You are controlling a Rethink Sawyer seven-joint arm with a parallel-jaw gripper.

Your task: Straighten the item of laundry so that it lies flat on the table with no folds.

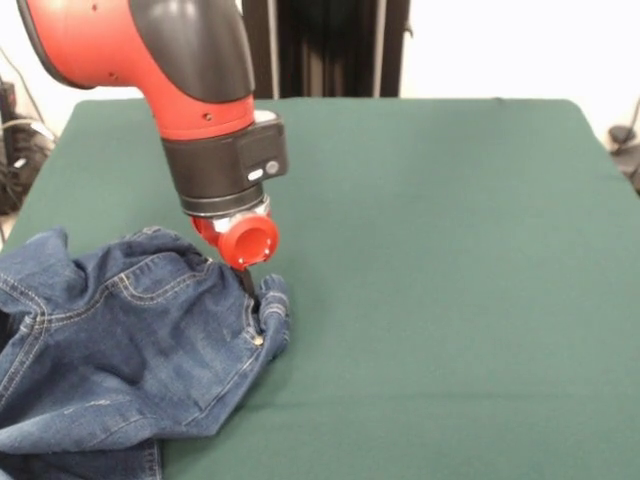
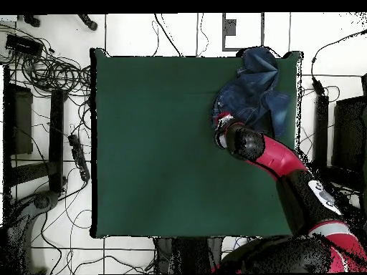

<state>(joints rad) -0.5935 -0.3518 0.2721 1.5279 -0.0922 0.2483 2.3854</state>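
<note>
The item of laundry [image 1: 130, 340], a pair of blue denim jeans with tan stitching, lies crumpled in folds at the near left of the green table [image 1: 450, 250] in the front view. Part of it runs past the table's near edge. My gripper [image 1: 252, 288] points down below its red wrist cap. It sits at the jeans' right-hand edge, where a small bunch of denim rises around its dark tip. In the overhead view the jeans [image 2: 251, 93] are heaped at the upper right corner of the table [image 2: 158, 143], and the gripper [image 2: 221, 123] is at their lower left edge.
The red and black arm [image 1: 190, 90] leans over the table's left half. Black stands [image 1: 330, 45] rise behind the far edge. In the overhead view, cables [image 2: 50, 71] and dark equipment [image 2: 18, 118] lie on the floor left of the table.
</note>
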